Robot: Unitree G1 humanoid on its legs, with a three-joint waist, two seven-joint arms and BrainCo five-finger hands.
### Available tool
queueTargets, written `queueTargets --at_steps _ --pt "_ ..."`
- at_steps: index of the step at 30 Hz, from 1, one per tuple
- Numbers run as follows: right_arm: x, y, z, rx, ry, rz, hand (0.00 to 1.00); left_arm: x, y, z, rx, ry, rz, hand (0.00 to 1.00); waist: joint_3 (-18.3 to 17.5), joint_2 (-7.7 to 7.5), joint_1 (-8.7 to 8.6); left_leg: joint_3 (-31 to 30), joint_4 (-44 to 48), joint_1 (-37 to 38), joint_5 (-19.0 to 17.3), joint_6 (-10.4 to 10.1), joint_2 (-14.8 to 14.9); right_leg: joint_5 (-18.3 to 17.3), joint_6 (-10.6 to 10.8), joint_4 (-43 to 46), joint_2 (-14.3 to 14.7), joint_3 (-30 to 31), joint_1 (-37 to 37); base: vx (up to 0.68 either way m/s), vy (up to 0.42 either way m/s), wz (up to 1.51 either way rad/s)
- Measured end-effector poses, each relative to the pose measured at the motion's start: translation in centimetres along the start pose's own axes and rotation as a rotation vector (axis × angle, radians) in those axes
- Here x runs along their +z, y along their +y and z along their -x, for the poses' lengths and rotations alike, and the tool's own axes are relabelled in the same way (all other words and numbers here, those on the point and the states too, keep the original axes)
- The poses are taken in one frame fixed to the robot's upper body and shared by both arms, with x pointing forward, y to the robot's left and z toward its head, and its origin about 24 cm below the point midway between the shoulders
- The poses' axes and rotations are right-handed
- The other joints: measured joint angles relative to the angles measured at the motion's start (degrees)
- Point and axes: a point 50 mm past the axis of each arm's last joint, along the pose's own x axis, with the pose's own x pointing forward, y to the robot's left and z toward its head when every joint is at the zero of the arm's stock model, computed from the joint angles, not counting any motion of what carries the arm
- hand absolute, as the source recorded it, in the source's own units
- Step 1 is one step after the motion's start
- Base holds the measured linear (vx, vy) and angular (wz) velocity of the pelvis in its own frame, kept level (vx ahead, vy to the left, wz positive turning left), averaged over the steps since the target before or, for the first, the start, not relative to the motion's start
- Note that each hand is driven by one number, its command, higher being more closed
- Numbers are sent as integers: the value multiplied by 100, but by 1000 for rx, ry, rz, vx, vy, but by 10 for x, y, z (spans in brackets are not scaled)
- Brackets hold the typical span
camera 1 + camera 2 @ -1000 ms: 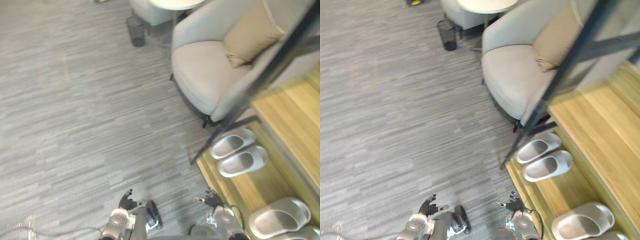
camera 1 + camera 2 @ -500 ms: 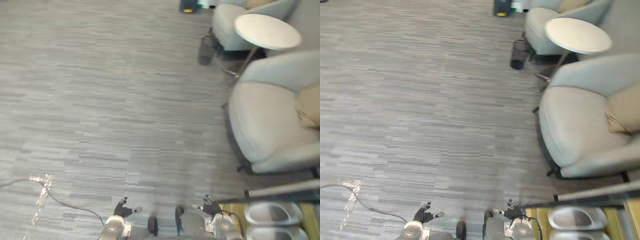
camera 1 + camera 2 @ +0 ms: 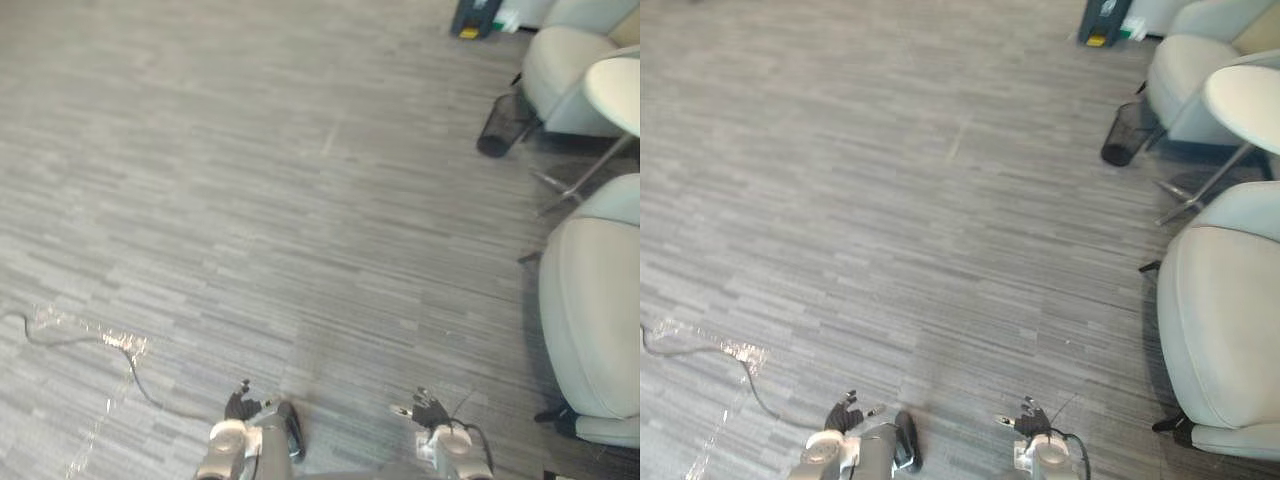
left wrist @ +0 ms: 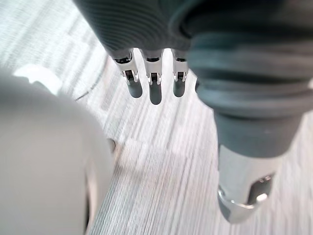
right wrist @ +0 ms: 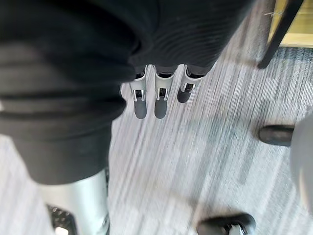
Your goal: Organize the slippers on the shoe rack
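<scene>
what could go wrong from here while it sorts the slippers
1. The grey armchair sits close on the robot's right. A turn that way might knock the right hand against it.
2. A crinkled strip of clear tape lies on the carpet ahead of the left hand, and a step that way might catch on it.

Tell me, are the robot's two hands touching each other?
Apart. The left eye view shows the left hand and right hand with bare carpet between them.
</scene>
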Motion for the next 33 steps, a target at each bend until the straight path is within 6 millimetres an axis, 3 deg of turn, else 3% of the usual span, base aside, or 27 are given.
queueTargets --at_steps 1,2,3,5,6,7,8,10,12,13,14,15,16,18,20,22,23,25,26,27,28,29,30,33 --pt "1 0 0 0 -4 2 0 -3 1 1 2 7 3 0 -6 8 6 35 -10 149 -90 54 -48 35 61 273 -14 68 -16 314 171 5" --pt "-2 -1 1 -2 3 4 0 -9 0 4 2 24 10 0 -22 45 8 14 -246 548 -233 -9 -59 10 96 1194 -26 214 -225 322 181 -5" --pt "-7 -1 2 -1 15 9 0 -19 1 7 0 46 4 0 -77 5 -6 -27 -525 868 -302 -81 -116 47 266 2300 -98 319 -605 407 194 -1" --pt "-16 2 5 9 38 28 0 -26 3 10 -1 63 -17 0 -161 -153 -91 -124 -856 1312 -442 28 -348 553 769 4201 -301 668 -1409 414 101 31" --pt "-20 3 7 13 53 28 0 -24 3 9 -6 60 -26 0 -168 -212 -102 -199 -903 1476 -522 46 -387 314 652 4895 -288 781 -1749 421 20 34" --pt "-22 3 7 16 60 29 0 -22 4 8 -5 59 -30 0 -119 -196 -102 -245 -1015 1774 -587 17 -364 -192 221 5493 -184 733 -2207 448 -1 19" --pt "-21 3 7 17 59 30 0 -22 3 7 -5 61 -29 0 -82 -136 -123 -276 -1105 1978 -600 -1 -309 -450 36 5585 -112 610 -2451 459 -15 18" --pt "-15 2 6 18 31 38 0 -19 1 6 -8 55 -21 0 -3 12 -284 -346 -1305 2386 -677 -55 -107 -789 -313 5137 150 314 -3008 468 -82 27" --pt "-4 2 2 23 -5 46 0 -10 0 3 -11 31 -22 0 33 82 -398 -508 -1359 2580 -682 -59 100 -694 -366 3488 424 217 -3510 471 -168 52" --pt "-3 1 2 21 -12 48 0 -8 0 2 -13 25 -22 0 26 57 -449 -630 -1437 2681 -716 -113 121 -348 -296 2603 473 333 -3570 500 -245 89" --pt "-5 -1 3 16 -6 48 0 -5 -1 1 -14 12 -22 0 -3 -43 -524 -834 -1542 2866 -819 -270 79 693 -258 1830 492 504 -3465 524 -264 73" --pt "-3 -7 2 0 -9 48 0 -6 -11 2 -36 19 -5 0 26 190 -490 -963 -1590 3027 -853 -328 297 534 -439 2025 657 446 -3377 844 -400 41" --pt "0 -13 1 -19 -13 42 0 -11 -21 5 -56 35 18 0 15 323 -432 -1188 -817 2915 -722 -492 403 -212 -653 2692 706 403 -3371 951 -408 22" --pt "-6 -11 3 -21 3 24 0 -12 -25 6 -57 40 53 0 41 377 -532 -1490 1328 2144 -440 -975 668 -503 -750 2443 721 124 -2693 770 -276 46" --pt "-16 -6 6 -11 36 18 0 -11 -27 9 -54 24 85 0 33 348 -382 -1313 3291 1391 -398 -1189 975 -565 -855 1935 851 28 -1891 490 -66 10" --pt "-20 -4 7 -5 45 19 0 -14 -27 11 -50 24 98 0 32 330 -299 -941 3858 919 -433 -1042 1133 -576 -873 1505 874 66 -1360 453 -4 -14" --pt "-19 -4 7 -6 44 17 0 -14 -25 12 -38 22 122 0 43 324 -271 -707 3976 548 -512 -859 1222 -593 -889 1185 886 133 -1056 333 43 -8" --pt "-19 -6 7 -16 47 -3 0 -12 -23 12 -31 10 130 0 59 343 -251 -464 3756 128 -718 -626 1209 -625 -900 763 831 196 -577 420 102 -5" --pt "-22 -6 7 -19 59 -14 0 -11 -21 11 -30 7 124 0 70 312 -199 -377 3429 23 -825 -547 1108 -635 -874 680 744 228 -418 495 235 -29" --pt "-20 -7 6 -24 56 -23 0 -6 -18 9 -33 -8 111 0 119 217 -80 -341 2228 -205 -867 -512 713 -813 -668 655 438 366 -184 491 294 -42" --pt "-17 -8 6 -27 50 -23 0 -4 -18 8 -38 -13 105 0 114 216 -60 -525 1348 -281 -651 -524 509 -918 -549 651 320 446 -111 496 325 -48" --pt "-17 -10 5 -32 48 -19 0 -4 -18 8 -41 -17 101 0 107 234 -38 -685 847 -308 -149 -423 394 -991 -472 642 276 521 -88 456 238 -22" --pt "-20 -4 6 -15 60 -20 0 -2 -14 6 -34 -16 79 0 47 66 -43 -571 559 -51 -201 -396 35 -951 -424 474 66 864 38 380 159 0" --pt "-22 -1 6 -10 70 -24 0 -5 -11 4 -40 1 42 0 13 76 -85 -618 1117 -116 -463 -99 41 -474 -323 1031 148 1309 -203 475 205 -11"
